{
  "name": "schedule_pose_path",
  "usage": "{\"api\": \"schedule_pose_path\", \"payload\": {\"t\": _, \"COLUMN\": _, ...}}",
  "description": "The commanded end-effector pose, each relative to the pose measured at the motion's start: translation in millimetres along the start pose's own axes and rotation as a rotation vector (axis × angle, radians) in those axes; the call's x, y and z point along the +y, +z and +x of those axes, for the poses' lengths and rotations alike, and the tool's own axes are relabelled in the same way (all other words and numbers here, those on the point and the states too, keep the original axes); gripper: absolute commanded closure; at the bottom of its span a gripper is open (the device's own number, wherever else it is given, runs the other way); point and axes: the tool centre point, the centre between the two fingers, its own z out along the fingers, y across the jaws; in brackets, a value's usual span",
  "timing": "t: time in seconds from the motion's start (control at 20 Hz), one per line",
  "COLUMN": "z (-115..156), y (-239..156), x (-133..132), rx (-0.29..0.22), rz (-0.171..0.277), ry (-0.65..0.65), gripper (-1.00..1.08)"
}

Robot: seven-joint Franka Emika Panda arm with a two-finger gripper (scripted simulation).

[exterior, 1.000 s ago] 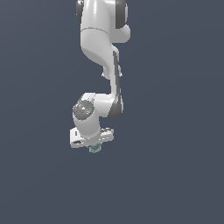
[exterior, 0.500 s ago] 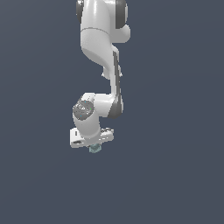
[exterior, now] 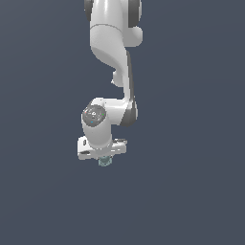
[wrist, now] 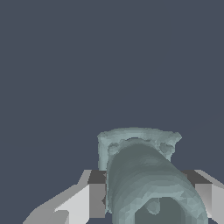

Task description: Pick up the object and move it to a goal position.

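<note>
Exterior view: white robot arm (exterior: 112, 57) reaching down from the top centre of the frame against a plain dark blue-grey backdrop, gripper (exterior: 104, 160) just below centre, small teal-grey object (exterior: 104, 162) peeking out beneath it

Wrist view: object (wrist: 144, 179) filling the lower middle of the frame, clamped between two pale fingers (wrist: 85, 203), one on each side, so gripper closed on the object

Likely risk from here: slipping or twisting out of the hold during the carry, since the body is rounded and lumpy and the flat pads seem to meet only a narrow part of it; no goal marker visible in either view

Look of the object: pale teal-grey, barrel-shaped body, faceted surface, flared bumpy rim at the far end, narrower than the gripper
</note>
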Motion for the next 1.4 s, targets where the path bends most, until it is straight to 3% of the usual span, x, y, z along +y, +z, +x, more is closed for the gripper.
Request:
{"api": "schedule_pose_path", "payload": {"t": 0.0, "z": 2, "y": -10, "x": -5, "rx": 0.010, "rz": -0.007, "ry": 0.024, "gripper": 1.08}}
{"api": "schedule_pose_path", "payload": {"t": 1.35, "z": 41, "y": -183, "x": -86, "rx": 0.160, "rz": -0.132, "ry": 0.453, "gripper": 1.08}}
